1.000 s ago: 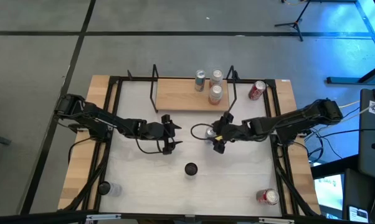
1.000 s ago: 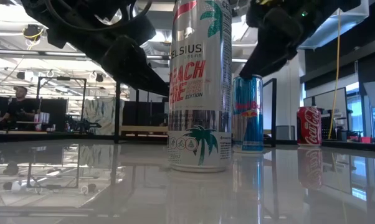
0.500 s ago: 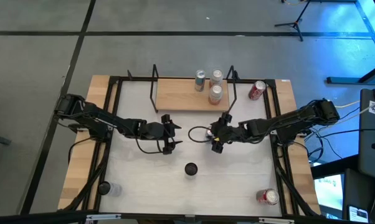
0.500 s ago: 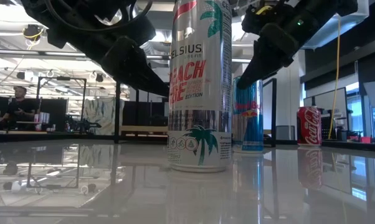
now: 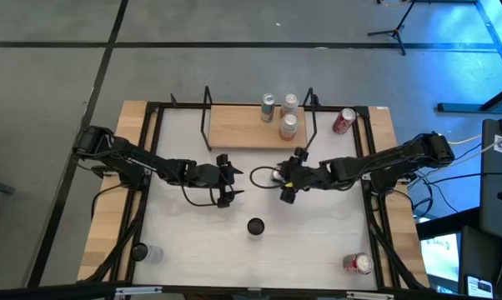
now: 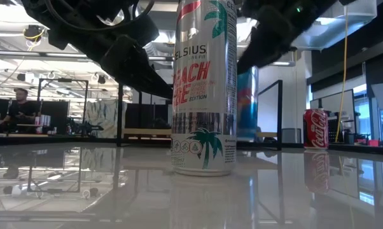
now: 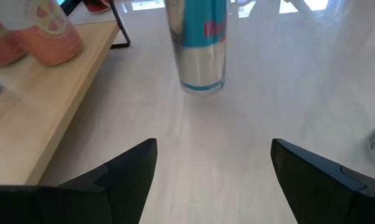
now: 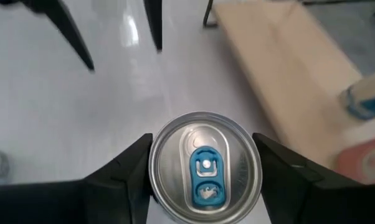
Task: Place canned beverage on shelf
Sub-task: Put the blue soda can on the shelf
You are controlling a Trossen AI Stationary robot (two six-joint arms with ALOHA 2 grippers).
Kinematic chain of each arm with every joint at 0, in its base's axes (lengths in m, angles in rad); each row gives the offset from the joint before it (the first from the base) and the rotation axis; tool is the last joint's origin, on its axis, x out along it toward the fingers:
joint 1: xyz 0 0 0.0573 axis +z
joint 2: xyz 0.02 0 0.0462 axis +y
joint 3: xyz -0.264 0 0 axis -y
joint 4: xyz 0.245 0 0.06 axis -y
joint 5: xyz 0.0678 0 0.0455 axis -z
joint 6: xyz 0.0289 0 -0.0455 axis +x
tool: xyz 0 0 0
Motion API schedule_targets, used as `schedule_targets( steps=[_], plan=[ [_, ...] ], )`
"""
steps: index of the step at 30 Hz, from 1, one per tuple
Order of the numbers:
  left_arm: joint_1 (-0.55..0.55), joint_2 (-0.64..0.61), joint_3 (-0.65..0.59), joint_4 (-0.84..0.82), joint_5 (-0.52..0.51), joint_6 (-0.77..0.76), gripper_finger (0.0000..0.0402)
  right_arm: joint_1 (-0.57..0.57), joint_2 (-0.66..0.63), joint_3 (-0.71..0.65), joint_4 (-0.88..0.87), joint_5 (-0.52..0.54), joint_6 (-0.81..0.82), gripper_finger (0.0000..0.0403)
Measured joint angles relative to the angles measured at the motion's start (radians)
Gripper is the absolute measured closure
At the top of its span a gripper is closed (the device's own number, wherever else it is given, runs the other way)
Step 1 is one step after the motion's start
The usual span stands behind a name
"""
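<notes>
The right end effector (image 8: 203, 177) is clamping the blue can (image 8: 205, 169) just beside the shelf (image 5: 247, 127). It should be kept upright and carried to bare board. The left end effector (image 7: 212, 171) is waiting wide open.

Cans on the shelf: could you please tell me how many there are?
3, all near the shelf's right end: a far-left can and a far-right can side by side by the far edge, and a near can before them. None looks hidden from above.

The table (image 5: 184, 221) is being viewed from directly overhead and level from its surface; the blue can (image 7: 200, 43) is being shared by both close wrist views.
</notes>
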Motion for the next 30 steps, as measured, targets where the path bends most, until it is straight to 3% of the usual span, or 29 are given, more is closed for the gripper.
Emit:
schedule_targets(
  steps=[11, 22, 30],
  plan=[
    [0.0, 0.0, 0.0, 0.0, 0.0, 0.0, 0.0096, -0.126, 0.008, 0.227, -0.094, 0.044, -0.131, 0.0187],
    [0.0, 0.0, 0.0, 0.001, 0.002, -0.001, 0.0096, -0.395, 0.035, 0.322, -0.109, -0.17, -0.269, 0.0182],
    [0.0, 0.0, 0.0, 0.002, 0.002, -0.001, 0.0096, -0.5, 0.113, 0.334, -0.102, -0.27, -0.317, 0.0181]
  ],
)
